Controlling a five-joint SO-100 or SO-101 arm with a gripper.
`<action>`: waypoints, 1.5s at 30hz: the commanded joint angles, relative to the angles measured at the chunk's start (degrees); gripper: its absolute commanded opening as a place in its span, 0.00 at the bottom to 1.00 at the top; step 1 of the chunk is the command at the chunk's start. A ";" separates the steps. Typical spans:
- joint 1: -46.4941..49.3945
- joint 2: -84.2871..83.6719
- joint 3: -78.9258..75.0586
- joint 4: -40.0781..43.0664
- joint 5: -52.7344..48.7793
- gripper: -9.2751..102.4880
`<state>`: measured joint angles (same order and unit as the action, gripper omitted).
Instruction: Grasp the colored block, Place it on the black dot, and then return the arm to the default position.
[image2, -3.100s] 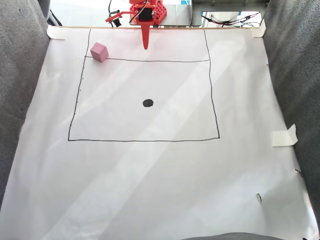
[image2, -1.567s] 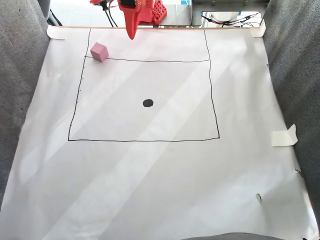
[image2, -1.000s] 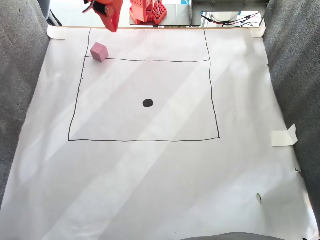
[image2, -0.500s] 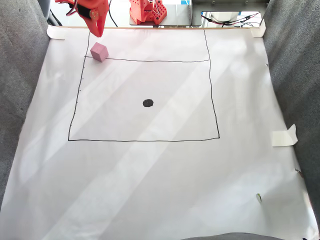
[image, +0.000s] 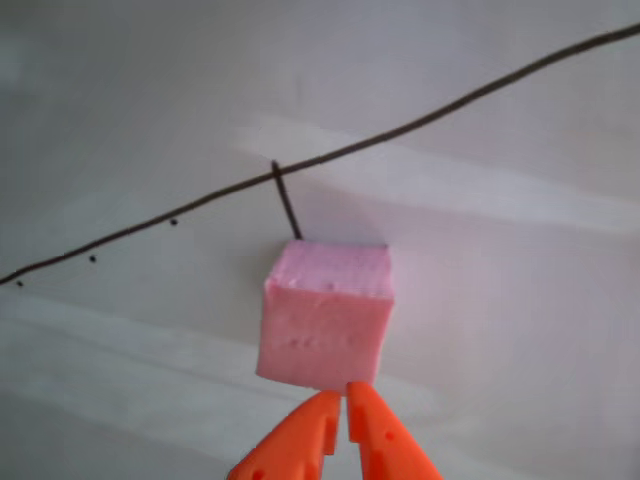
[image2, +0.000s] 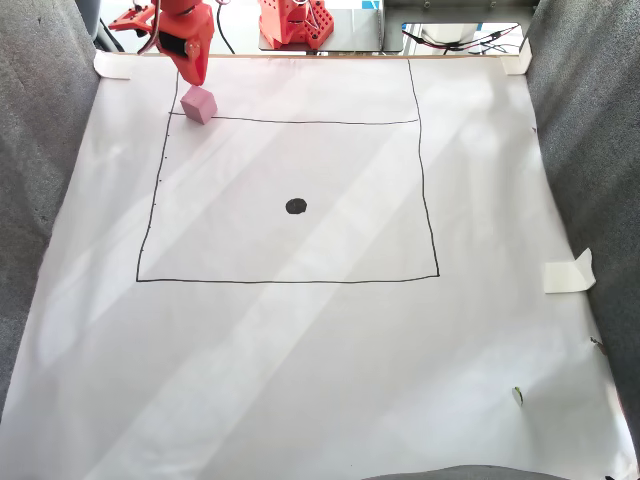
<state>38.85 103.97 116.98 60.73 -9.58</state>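
Jaws pressed together at tips, holding nothing — orange gripper (image: 342, 400) just short of pink foam cube (image: 325, 315). Cube dead ahead in other view, on drawn-line corner (image: 277, 172), far-left of square in fixed view (image2: 198, 103); black dot (image2: 296, 206) well apart. Fingers must spread first — cube wider than tips.

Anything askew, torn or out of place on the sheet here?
Mostly tidy. One piece of tape at the paper's right edge has curled up loose. The pink cube straddles a corner of the drawn lines, untouched.

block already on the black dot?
No, in the fixed view the pink block sits at the drawn square's upper-left corner, well apart from the black dot.
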 joint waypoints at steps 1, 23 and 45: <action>0.53 -0.09 -0.18 -0.18 -0.88 0.18; 3.87 0.00 4.75 -0.53 -8.26 0.38; 3.25 -4.83 8.79 -12.04 -9.58 0.38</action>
<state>42.28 98.88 125.68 49.39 -18.63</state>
